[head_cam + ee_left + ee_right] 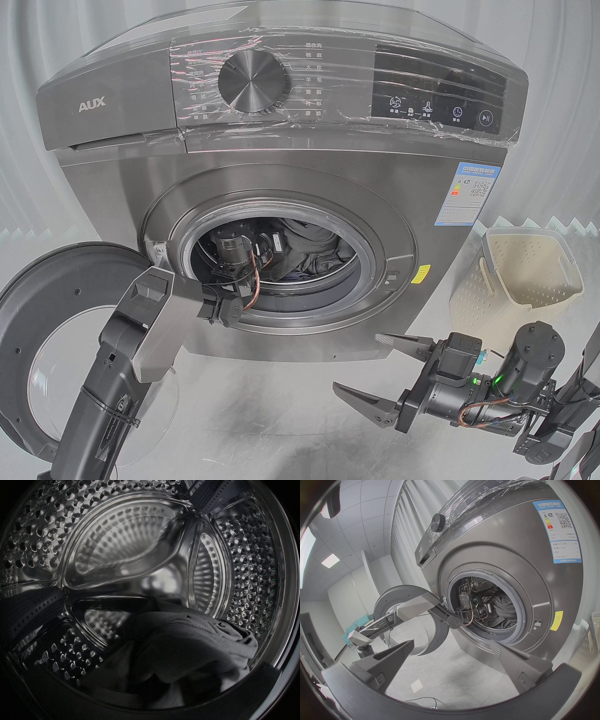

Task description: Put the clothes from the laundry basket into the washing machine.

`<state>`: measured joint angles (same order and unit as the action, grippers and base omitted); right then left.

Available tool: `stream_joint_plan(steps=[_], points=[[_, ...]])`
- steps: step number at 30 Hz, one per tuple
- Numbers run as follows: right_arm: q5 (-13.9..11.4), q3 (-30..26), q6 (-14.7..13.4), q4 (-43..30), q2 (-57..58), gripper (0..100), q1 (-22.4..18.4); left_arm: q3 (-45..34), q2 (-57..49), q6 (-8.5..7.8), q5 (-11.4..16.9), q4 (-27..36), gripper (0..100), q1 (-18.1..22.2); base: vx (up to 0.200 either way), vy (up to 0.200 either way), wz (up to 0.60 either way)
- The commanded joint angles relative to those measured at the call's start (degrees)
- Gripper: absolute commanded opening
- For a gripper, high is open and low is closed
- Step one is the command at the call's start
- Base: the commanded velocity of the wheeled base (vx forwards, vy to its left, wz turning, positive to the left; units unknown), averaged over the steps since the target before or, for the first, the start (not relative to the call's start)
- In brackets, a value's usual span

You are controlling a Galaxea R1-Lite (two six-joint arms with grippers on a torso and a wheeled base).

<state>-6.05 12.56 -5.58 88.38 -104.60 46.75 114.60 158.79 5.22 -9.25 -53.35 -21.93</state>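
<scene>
- Washing machine (350,181): porthole rim (381,250) unblocked on its right half, left arm (156,319) runs in through the left half.
- Dark clothes (312,250) heaped low in the drum (125,542), right side; room above them.
- Door (56,294) swung wide, blocks the left approach.
- Laundry basket (519,281) on the floor (269,406), just beside the machine's right front corner.
- Right gripper (357,362), jaws spread, over open floor before the porthole.

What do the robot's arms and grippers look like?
Both arms are dark grey. The left arm has a silver panel, a black strap and a copper-coloured cable at the wrist. The right gripper has two long pointed fingers with dotted tips, plus a green light behind it.
</scene>
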Motion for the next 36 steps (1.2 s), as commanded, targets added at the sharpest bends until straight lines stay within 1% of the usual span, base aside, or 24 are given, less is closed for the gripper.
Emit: stream_joint_plan(steps=[1,3,9,10,11,12,16,19,24,25,27,31,34,35,36], points=[[-0.02,0.01,0.05,0.04,-0.08,100,-0.08,-0.01,-0.24,0.41,-0.06,0.0,100,-0.74,0.0,0.0,0.0],[-0.02,-0.08,0.05,0.04,-0.08,100,-0.17,-2.63,-2.35,0.32,-0.06,0.08,100,-1.45,0.0,0.0,0.0],[-0.02,-0.08,0.05,0.04,0.09,100,-0.34,-19.07,-9.12,-0.3,1.52,0.08,100,-3.12,0.0,0.0,0.0],[-0.02,-0.08,0.05,0.04,0.09,100,-0.34,-19.07,-9.12,-0.3,1.52,0.08,100,-3.12,0.0,0.0,0.0],[-0.02,-0.08,0.05,-0.05,0.09,100,-0.26,-23.2,-10.61,-0.74,2.49,-0.18,100,-3.29,0.0,0.0,0.0],[-0.02,0.01,0.13,0.04,0.09,100,-0.17,-24.69,-11.23,-0.91,2.92,-0.36,100,-3.38,0.0,0.0,0.0],[-0.02,-0.08,0.05,0.04,0.09,100,-0.08,-29.0,-12.72,-1.7,3.19,-0.79,100,-3.56,0.0,0.0,0.0],[-0.02,0.01,0.05,0.04,0.09,100,0.01,-29.26,-12.9,-1.97,3.8,-0.79,100,-3.56,0.0,0.0,0.0],[0.07,-0.08,0.05,-0.05,0.18,100,0.01,-29.97,-12.9,-2.05,3.89,-0.88,100,-3.56,0.0,0.0,0.0],[-0.02,-0.16,0.05,0.04,0.18,100,-0.17,-32.43,-13.69,-2.23,3.98,-0.88,100,-3.73,0.0,0.0,0.0],[-0.02,-0.16,0.05,0.04,0.18,100,-0.17,-34.36,-15.09,-2.58,4.07,-0.88,100,-4.08,0.0,0.0,0.0],[-0.02,-0.08,0.05,0.04,0.18,100,0.01,-41.48,-19.84,-2.84,5.91,-0.88,100,-5.32,0.0,0.0,0.0],[-0.02,-0.08,0.05,0.04,0.18,100,-0.08,-47.02,-23.27,-3.28,6.18,-0.71,100,-6.19,0.0,0.0,0.0],[-0.02,-0.08,0.05,0.04,0.18,100,-0.08,-47.02,-23.27,-3.28,6.18,-0.71,100,-6.19,0.0,0.0,0.0],[-0.02,-0.08,0.05,-0.05,0.36,100,-0.08,-50.53,-25.46,-3.64,6.88,-0.97,100,-6.9,0.0,0.0,0.0]])
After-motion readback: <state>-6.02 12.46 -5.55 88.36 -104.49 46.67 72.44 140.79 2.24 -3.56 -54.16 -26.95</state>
